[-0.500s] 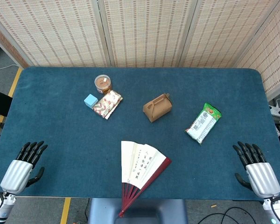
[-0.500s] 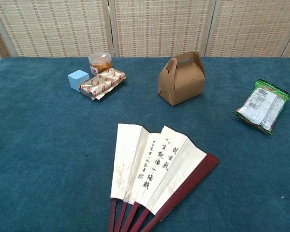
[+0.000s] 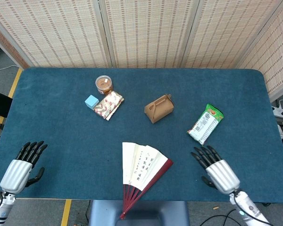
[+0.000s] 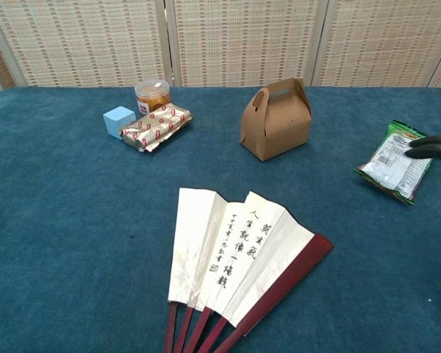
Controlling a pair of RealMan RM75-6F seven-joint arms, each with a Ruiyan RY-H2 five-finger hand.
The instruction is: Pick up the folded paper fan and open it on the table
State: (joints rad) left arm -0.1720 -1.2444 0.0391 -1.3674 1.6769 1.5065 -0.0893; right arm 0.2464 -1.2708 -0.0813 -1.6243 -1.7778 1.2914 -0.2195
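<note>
At the near left corner of the table [image 3: 61,141], the left hand [image 3: 22,167] rests over the blue cloth with its dark fingers stretched forward and a little apart, holding nothing. Toward the far edge, left of the middle, stands a round jar [image 3: 104,84] with an orange-brown filling, and just in front of it lie a small light-blue cube [image 3: 91,101] and a foil-wrapped snack pack [image 3: 108,104] with red marks (the cube and the pack sit just beside each other, seemingly touching). Near the middle of the table is a brown paper box [image 3: 159,108] with a carry handle on top, upright and standing apart from everything else. The paper fan [image 3: 140,167] lies flat at the middle of the near edge, partly spread: its cream panels, some bearing columns of black characters, fan out toward the far side, while its dark red ribs gather at the near edge and run over it in the head view. To the right of the fan, well apart from it, the right hand [image 3: 215,168] is above the cloth, fingers straight and spread, empty; its fingertips point toward a green-and-white snack bag [image 3: 205,124] lying near the right edge (in the chest view the dark fingertips [image 4: 432,147] overlap the bag's right end, though contact cannot be told).
</note>
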